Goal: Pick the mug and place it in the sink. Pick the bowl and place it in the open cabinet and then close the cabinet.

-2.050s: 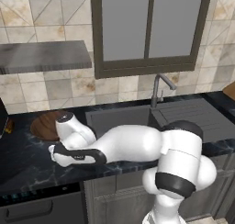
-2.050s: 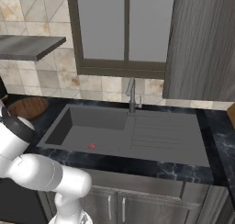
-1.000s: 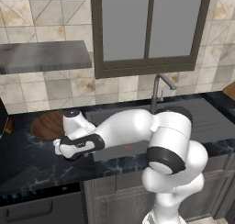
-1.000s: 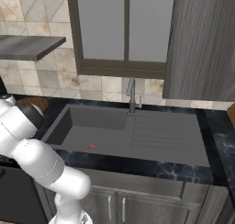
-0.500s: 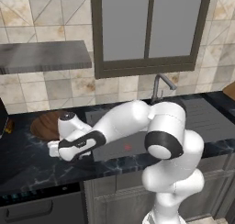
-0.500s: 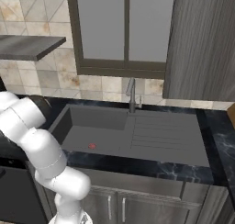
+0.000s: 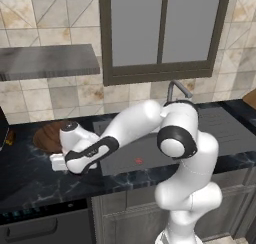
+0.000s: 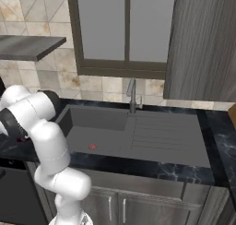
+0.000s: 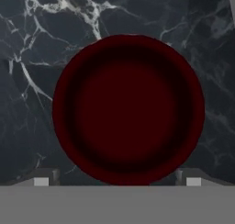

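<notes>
While the mug (image 9: 128, 109) stands upright, mouth up, the end effector (image 9: 117, 181) is off to one side of it, spread wide.

Glossy white rounded arm (image 7: 135, 125), dark bands at its joints, black stripe along the hand, small dark grey fingertips (image 9: 41, 178)

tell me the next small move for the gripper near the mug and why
Probably move the hand forward over the mug, then lower it and close on the mug. In the hand view the dark red mug stands upright on the black marble counter, ahead of the two fingertips, which sit wide apart by its near edge. The gripper is open and holds nothing, so the grasp is not yet made.
</notes>
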